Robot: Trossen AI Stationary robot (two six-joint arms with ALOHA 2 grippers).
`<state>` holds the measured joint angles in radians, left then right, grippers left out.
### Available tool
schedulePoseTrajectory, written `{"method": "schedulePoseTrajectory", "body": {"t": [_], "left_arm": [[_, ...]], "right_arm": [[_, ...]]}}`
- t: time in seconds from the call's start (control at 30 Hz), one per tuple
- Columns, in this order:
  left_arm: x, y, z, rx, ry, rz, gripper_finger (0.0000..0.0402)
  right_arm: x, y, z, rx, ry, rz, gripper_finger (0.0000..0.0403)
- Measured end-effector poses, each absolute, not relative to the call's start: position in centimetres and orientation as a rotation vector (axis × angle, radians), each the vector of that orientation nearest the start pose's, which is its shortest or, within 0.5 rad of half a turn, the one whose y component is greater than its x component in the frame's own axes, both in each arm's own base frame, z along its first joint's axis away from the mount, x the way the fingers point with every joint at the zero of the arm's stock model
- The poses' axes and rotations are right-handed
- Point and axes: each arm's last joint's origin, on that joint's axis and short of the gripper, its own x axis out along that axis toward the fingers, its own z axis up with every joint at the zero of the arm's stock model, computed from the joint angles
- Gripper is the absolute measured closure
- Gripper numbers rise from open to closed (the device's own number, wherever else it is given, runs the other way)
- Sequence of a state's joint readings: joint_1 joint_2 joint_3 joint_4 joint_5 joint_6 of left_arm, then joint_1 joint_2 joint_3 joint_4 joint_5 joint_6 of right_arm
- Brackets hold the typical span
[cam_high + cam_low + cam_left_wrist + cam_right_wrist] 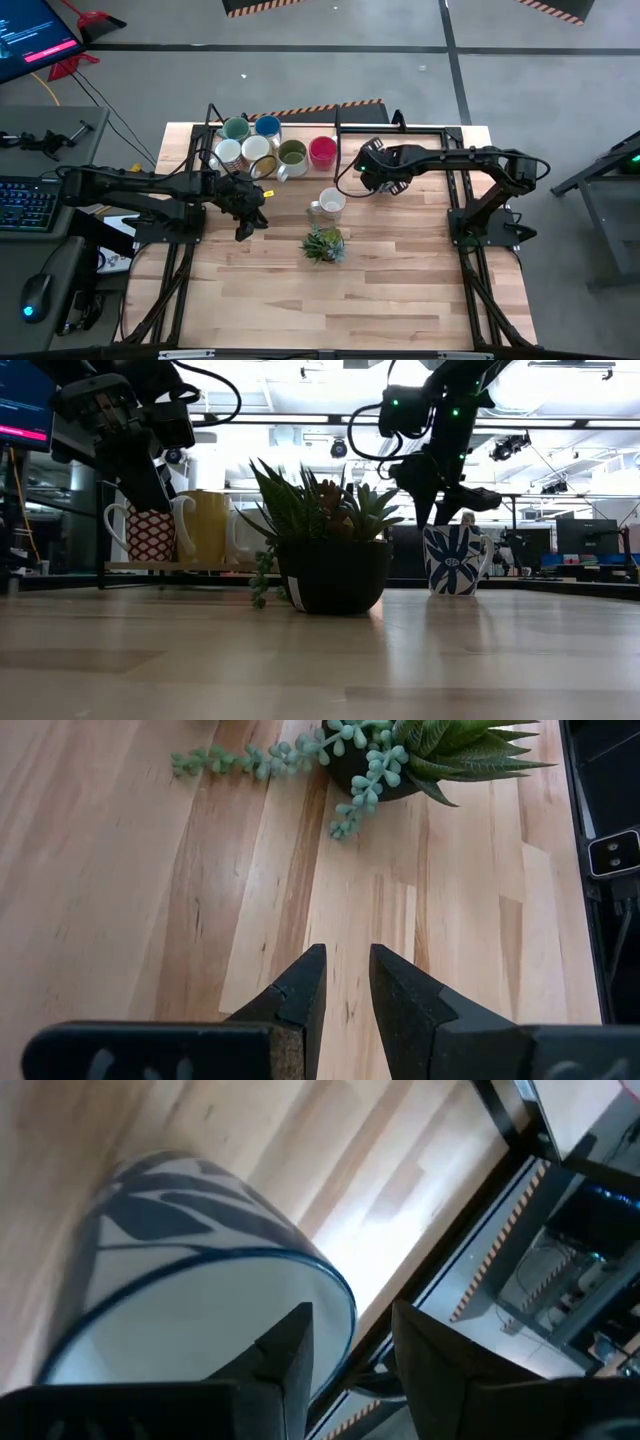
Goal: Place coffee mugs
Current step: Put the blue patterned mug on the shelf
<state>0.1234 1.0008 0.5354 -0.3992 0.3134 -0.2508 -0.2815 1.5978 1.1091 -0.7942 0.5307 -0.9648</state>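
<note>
While the high view hides it, the right wrist shows fingers (pixel 345 1345) short of the white mug's (pixel 190 1280) rim, parted.

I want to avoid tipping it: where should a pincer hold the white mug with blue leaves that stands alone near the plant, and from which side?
Grip the rim wall of the white mug with blue leaves, one finger inside and one outside, coming from above. It stands upright with its mouth open upward. The right pincer is beside it; the plant crowds its front side.

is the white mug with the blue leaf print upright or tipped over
Upright. In the low view the leaf-print mug stands on its base on the table, and the high view shows its round open mouth facing up, beside the plant.
</note>
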Motion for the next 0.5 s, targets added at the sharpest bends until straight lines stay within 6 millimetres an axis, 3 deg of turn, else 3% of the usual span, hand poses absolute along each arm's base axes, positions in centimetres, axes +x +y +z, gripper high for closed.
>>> {"method": "schedulePoseTrajectory", "body": {"t": [0.27, 0.5], "left_arm": [[18.5, 1.4, 19.7, -0.423, 0.866, -0.071, 0.033], [18.5, 1.4, 19.7, -0.406, 0.865, -0.078, 0.033]], "right_arm": [[28.3, -9.2, 22.4, -0.945, 1.573, -0.02, 0.0284], [28.9, -8.6, 25.0, -0.847, 1.544, -0.091, 0.0284]]}}
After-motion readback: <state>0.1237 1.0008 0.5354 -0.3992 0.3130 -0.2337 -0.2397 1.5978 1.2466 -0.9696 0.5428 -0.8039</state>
